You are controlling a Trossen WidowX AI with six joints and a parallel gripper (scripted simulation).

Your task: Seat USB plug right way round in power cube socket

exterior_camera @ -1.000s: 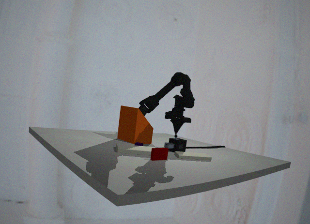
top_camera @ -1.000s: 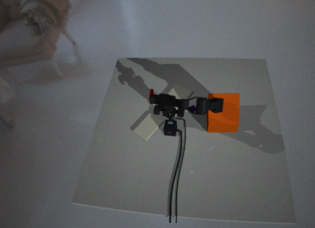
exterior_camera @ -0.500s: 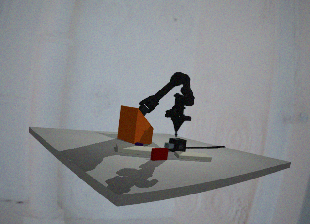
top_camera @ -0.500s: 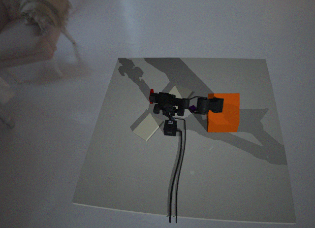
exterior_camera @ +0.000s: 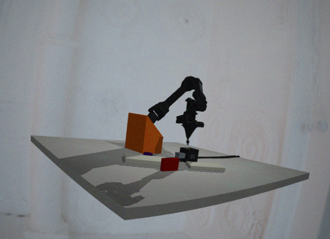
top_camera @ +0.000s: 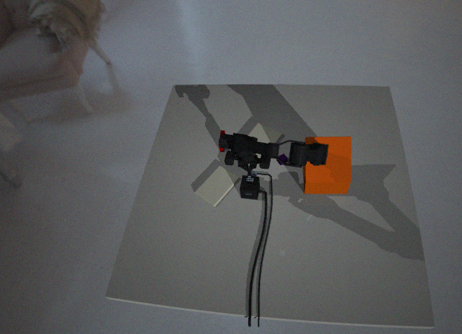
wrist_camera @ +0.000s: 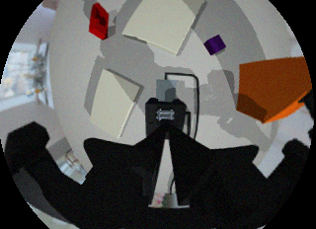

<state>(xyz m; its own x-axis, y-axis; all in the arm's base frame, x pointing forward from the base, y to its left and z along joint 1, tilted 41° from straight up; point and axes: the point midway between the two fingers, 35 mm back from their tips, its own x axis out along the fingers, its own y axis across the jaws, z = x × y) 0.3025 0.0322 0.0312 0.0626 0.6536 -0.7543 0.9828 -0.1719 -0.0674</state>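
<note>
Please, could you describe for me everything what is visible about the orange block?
The orange block is plain and opaque, matte as it looks, with flat faces and no markings that I can see. It stands on the table, with one side sloping. Shadow darkens part of it. Seen from above, part of the arm covers it; contact between them I cannot tell.
</note>
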